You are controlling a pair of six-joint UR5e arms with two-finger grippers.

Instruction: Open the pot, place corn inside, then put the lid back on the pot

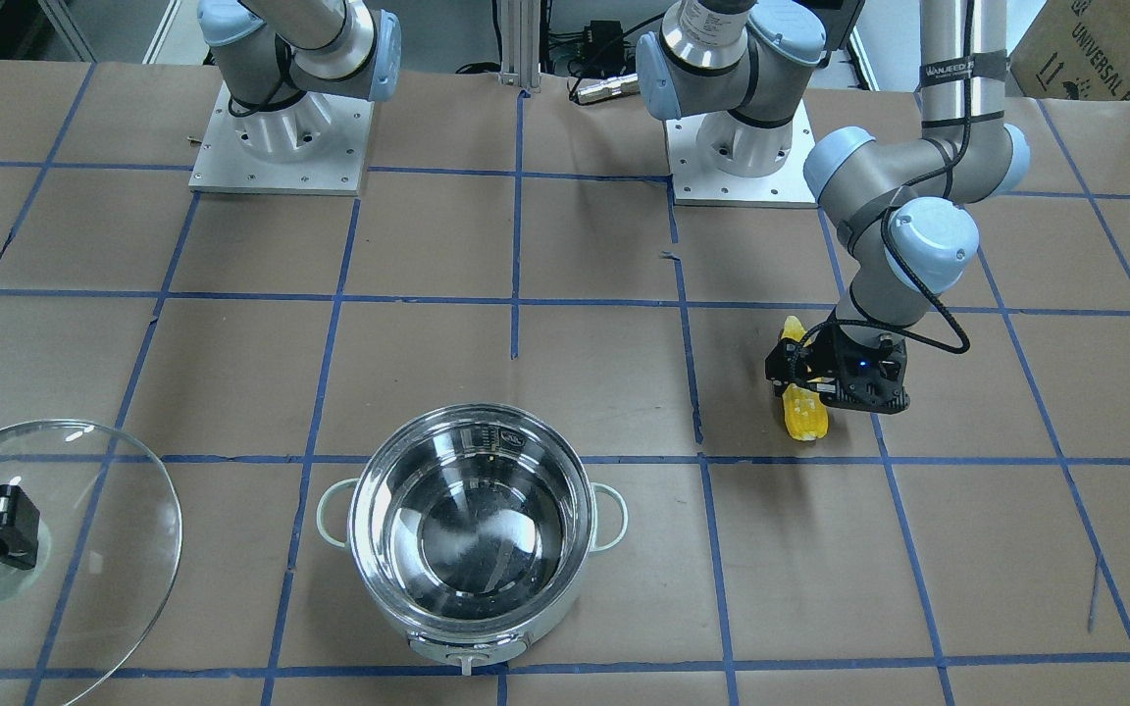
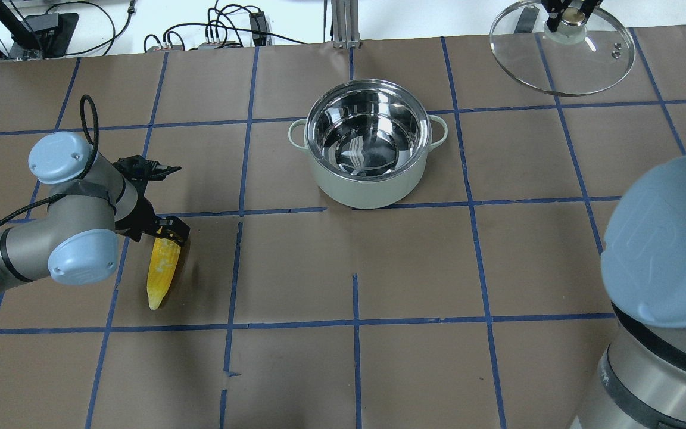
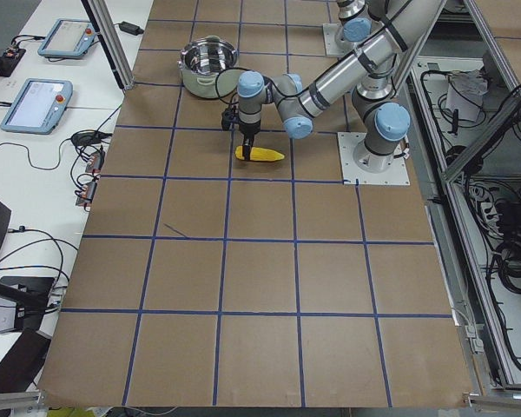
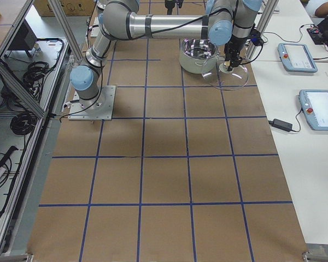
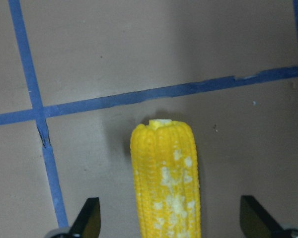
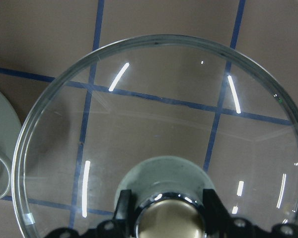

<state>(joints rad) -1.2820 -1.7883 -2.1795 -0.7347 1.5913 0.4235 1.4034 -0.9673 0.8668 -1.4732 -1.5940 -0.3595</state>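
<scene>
The left gripper point(image 5: 172, 216) is wide open astride the corn cob point(image 5: 166, 178), which seems stiff and light; pinch it mid-length. The right gripper point(image 6: 168, 210) grips the glass lid point(image 6: 154, 99) by its knob point(image 6: 171, 220).

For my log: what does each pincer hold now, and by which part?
The right pincer holds the lid by its knob. The left pincer stands open around the corn, holding nothing.

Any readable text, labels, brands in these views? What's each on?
"UNIVERSAL R", cut off by the frame: cardboard box
"WANJEED", rest blurred: black strap on the left arm
White sticker on that arm's shoulder: too small
Stamp inside the pot: blurred
</scene>
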